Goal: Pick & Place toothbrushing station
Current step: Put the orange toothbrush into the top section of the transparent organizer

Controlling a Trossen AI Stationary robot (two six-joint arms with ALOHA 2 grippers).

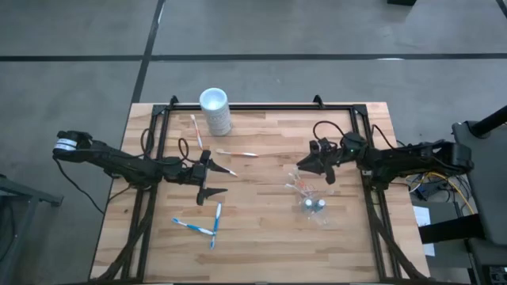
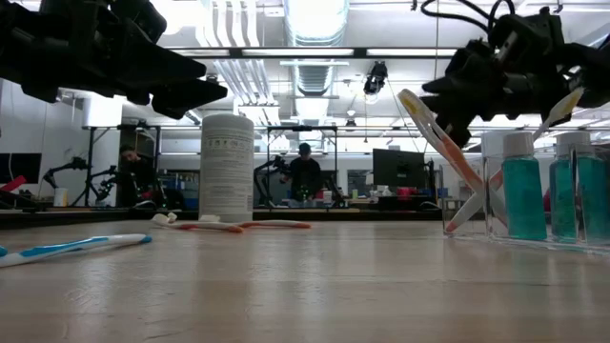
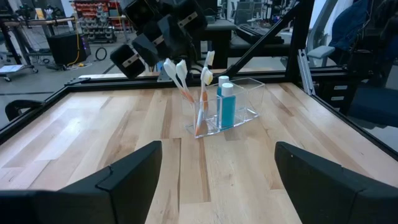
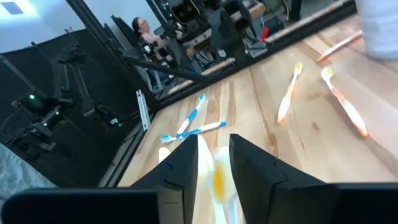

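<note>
The toothbrushing station, a clear plastic holder [image 3: 235,102] with two teal bottles and orange-and-white toothbrushes [image 3: 200,102] leaning in it, stands right of the table's middle [image 1: 314,206]. My right gripper [image 1: 301,168] hovers level just above it, slightly open, with the top of one leaning toothbrush [image 4: 217,177] between its fingers. My left gripper [image 1: 212,176] waits wide open left of centre. Three orange toothbrushes [image 1: 238,153] and two blue ones [image 1: 196,227] lie flat on the table. My right gripper has the head end of an orange-and-white toothbrush [image 4: 216,183] standing in the narrow gap between its two fingers, which come at it level. The brush leans with its lower end in the clear holder [image 2: 474,195]. Whether the fingers touch it, I cannot tell.
A tall white opaque cup [image 1: 215,111] stands at the far edge, left of centre. A black frame [image 1: 261,107] runs along the table's far edge and both sides. Bare wood lies between the two grippers and along the near edge. People show in the room beyond.
</note>
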